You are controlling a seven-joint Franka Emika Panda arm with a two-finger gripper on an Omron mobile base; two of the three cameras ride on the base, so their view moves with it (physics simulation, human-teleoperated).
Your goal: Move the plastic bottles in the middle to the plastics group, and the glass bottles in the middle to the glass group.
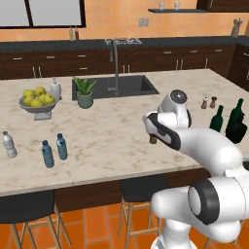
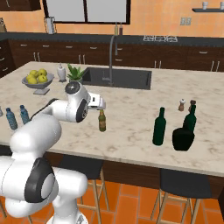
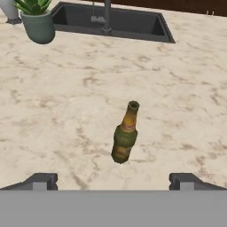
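1. The shorter brown amber narrow-necked glass bottle [image 3: 126, 135] is seen standing upright at the centre of the hand view, alone on the pale marbled surface [image 3: 186, 97], below the dark sink [image 3: 111, 22].
2. The end effector [image 3: 113, 181] is held above this bottle with its fingers spread wide and nothing between them; no contact is seen.
3. At the lower left of the left base view, two small blue-tinted plastic water bottles [image 1: 54, 150] are seen close together, with the clear greyish white-capped plastic bottle [image 1: 8, 144] near them; the plastic part is judged done.
4. At the right of the right base view, a tall slim dark green glass bottle [image 2: 159, 127] stands just beside the wide squat dark green bottle [image 2: 183, 138] and a tall-necked one [image 2: 190, 117]; it is judged delivered.
5. The amber bottle is judged the only item left to move.
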